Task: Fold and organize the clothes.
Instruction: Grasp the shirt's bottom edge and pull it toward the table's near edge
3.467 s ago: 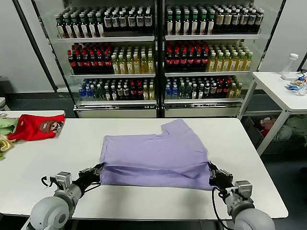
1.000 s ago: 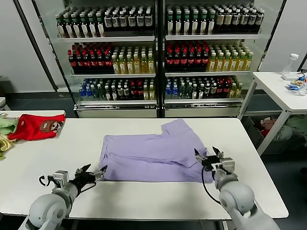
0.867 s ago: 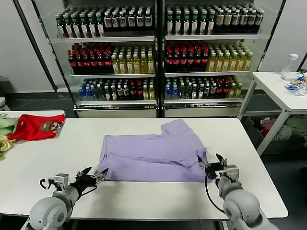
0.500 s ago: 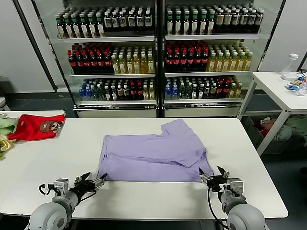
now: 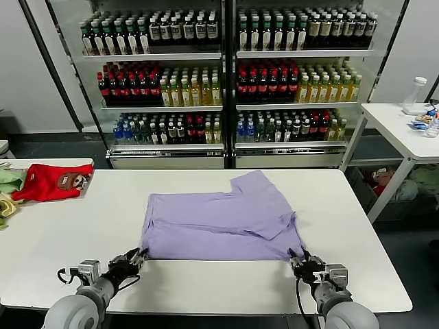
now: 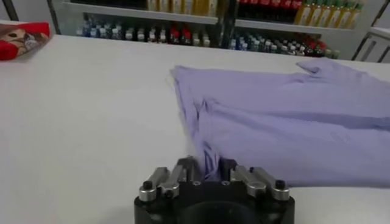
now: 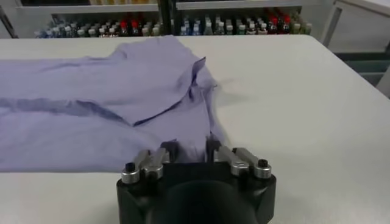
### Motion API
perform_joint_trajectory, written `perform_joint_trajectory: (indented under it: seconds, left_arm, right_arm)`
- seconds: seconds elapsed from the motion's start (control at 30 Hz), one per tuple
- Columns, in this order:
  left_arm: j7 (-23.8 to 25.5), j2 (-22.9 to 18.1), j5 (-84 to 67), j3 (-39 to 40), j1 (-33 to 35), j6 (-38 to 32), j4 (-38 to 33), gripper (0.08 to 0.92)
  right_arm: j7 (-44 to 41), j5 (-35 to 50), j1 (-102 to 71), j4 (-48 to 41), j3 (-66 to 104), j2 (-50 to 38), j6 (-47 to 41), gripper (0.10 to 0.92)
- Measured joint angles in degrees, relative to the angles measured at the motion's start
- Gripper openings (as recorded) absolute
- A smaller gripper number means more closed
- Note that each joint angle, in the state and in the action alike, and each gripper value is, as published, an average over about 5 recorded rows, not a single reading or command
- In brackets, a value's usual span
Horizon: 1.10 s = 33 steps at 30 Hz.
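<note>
The lavender T-shirt (image 5: 219,223) lies folded and flat in the middle of the white table (image 5: 68,233), one sleeve pointing to the far right; its print is hidden. My left gripper (image 5: 135,259) is at the shirt's near left corner, and in the left wrist view (image 6: 207,167) it is closing on a bunched bit of the shirt (image 6: 292,134). My right gripper (image 5: 300,262) is at the near right corner, and in the right wrist view (image 7: 191,149) it is closing on the edge of the shirt (image 7: 91,115). Both grippers sit low on the table.
A red garment (image 5: 48,181) with a brownish print lies at the table's far left, with green and yellow cloths (image 5: 8,181) beside it. Glass-door drink coolers (image 5: 226,75) stand behind the table. A second white table (image 5: 401,127) stands at the right.
Both grippers had let go of the shirt and pulled back open. They have now moved to its near corners and are closing on the cloth. The shirt lies flatter than before.
</note>
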Motion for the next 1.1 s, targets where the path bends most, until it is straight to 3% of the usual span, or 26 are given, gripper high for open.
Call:
perform_joint_trajectory:
  seconds: [0.1,0.27,0.9,1.1]
  left_arm:
    - [0.4,-0.3,0.2,0.0,0.5,0.0,-0.3,0.170]
    - [0.5,0.3,-0.1,-1.1,2.0,0.3,-2.0,0.096]
    - [0.5,3.7,0.8,-10.7,18.1,0.5,-13.8,0.096]
    - [0.4,4.1,2.2,-12.2,20.1,0.4,-14.5,0.142]
  right_arm:
    - [0.1,0.4,-0.5,0.7,0.4,-0.3,0.0,0.142]
    - [0.1,0.8,-2.6,3.3,1.8,-1.2,-0.1,0.118]
    - [0.4,-3.0,-18.3,15.3,3.9,0.6,-0.1,0.121]
    - [0.2,-5.0,-20.3,17.2,4.1,1.0,-0.1,0.249]
